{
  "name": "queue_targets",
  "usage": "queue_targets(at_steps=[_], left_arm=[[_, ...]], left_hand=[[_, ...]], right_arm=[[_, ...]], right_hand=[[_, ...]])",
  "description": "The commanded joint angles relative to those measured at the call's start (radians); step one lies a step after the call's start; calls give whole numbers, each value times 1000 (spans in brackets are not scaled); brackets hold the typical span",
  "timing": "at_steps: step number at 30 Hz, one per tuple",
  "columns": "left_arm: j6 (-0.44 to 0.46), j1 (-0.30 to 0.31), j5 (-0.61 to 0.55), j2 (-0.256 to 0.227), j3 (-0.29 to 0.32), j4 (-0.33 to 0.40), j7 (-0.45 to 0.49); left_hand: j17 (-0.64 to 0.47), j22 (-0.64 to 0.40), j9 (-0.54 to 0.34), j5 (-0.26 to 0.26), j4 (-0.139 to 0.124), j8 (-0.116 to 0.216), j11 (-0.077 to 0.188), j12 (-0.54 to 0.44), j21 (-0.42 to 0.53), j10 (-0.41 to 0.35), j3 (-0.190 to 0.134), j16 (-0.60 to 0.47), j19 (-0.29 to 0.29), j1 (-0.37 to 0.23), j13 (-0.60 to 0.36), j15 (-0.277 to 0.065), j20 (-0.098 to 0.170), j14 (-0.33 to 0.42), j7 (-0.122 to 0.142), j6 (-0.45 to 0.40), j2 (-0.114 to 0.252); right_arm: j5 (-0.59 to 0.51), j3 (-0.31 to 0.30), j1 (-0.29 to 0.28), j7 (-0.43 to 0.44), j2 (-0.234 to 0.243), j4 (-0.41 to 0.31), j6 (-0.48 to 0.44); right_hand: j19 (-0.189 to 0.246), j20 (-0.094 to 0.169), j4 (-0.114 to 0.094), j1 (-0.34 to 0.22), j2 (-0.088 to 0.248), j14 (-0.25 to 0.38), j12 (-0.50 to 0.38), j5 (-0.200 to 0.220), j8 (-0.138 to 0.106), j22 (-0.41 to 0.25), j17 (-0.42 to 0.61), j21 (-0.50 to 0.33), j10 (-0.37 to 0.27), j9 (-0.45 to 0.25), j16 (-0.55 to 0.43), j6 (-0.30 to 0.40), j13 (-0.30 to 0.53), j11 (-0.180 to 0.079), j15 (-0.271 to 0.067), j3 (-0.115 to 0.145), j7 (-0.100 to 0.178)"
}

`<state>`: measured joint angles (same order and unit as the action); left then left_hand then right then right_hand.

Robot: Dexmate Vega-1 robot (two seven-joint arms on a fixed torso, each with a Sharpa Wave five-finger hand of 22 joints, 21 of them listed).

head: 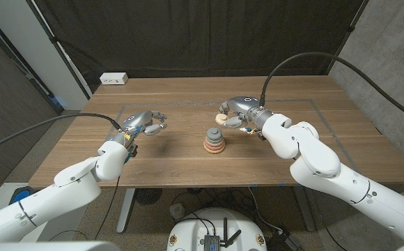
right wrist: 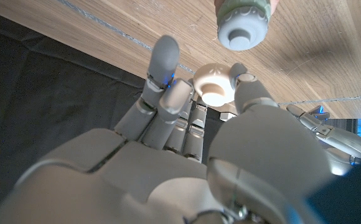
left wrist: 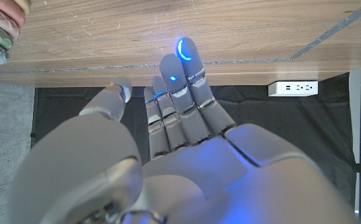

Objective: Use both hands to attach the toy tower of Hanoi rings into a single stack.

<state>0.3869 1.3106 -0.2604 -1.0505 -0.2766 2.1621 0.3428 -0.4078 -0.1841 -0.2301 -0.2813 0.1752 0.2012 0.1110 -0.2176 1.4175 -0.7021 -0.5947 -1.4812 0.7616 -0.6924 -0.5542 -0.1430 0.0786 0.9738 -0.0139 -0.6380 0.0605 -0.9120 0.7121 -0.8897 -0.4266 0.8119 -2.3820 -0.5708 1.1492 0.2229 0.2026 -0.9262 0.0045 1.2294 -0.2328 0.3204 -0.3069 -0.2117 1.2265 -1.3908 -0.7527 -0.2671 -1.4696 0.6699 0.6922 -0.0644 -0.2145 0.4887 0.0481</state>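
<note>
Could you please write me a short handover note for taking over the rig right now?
Left robot hand: holds nothing, fingers apart, over the table left of the stack.
Right robot hand: pinches a cream ring between thumb and fingers, just right of the stack.
Stack of rings: stands at the table's middle, grey piece on top.
Done: most rings already stacked.
Left: bring the cream ring onto the stack; the left robot hand could probably steady it.

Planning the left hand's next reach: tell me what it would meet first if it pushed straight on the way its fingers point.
The left hand points across the table toward the ring stack. Bare wood lies between; the stack looks first, though depth is unclear.
</note>
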Motion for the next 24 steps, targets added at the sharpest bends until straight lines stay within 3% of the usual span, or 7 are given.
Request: queue_targets(at_steps=[1,24], left_arm=[[-8,11,5,-6,10,-3,-2],[5,62,6,-9,48,19,16]], left_hand=[[-4,-3,-4,1,1,2,3,0,7,-3,-9,-5,7,3,-4,-75,108,9,3,-2,-6],[0,-2,-5,1,0,3,3,2,12,-3,-14,-5,5,5,-3,-75,108,8,3,-7,-8]], right_arm=[[-35,20,35,-58,-49,33,54],[-88,50,80,-155,-114,99,78]], right_hand=[[4,-1,-40,-47,57,-2,-2,6,-4,-1,3,-5,-64,-3,-9,18,5,-62,-2,46,9],[1,-1,-40,-44,63,-16,4,5,-1,1,-3,-8,-73,-3,-11,22,11,-62,-3,51,8]])
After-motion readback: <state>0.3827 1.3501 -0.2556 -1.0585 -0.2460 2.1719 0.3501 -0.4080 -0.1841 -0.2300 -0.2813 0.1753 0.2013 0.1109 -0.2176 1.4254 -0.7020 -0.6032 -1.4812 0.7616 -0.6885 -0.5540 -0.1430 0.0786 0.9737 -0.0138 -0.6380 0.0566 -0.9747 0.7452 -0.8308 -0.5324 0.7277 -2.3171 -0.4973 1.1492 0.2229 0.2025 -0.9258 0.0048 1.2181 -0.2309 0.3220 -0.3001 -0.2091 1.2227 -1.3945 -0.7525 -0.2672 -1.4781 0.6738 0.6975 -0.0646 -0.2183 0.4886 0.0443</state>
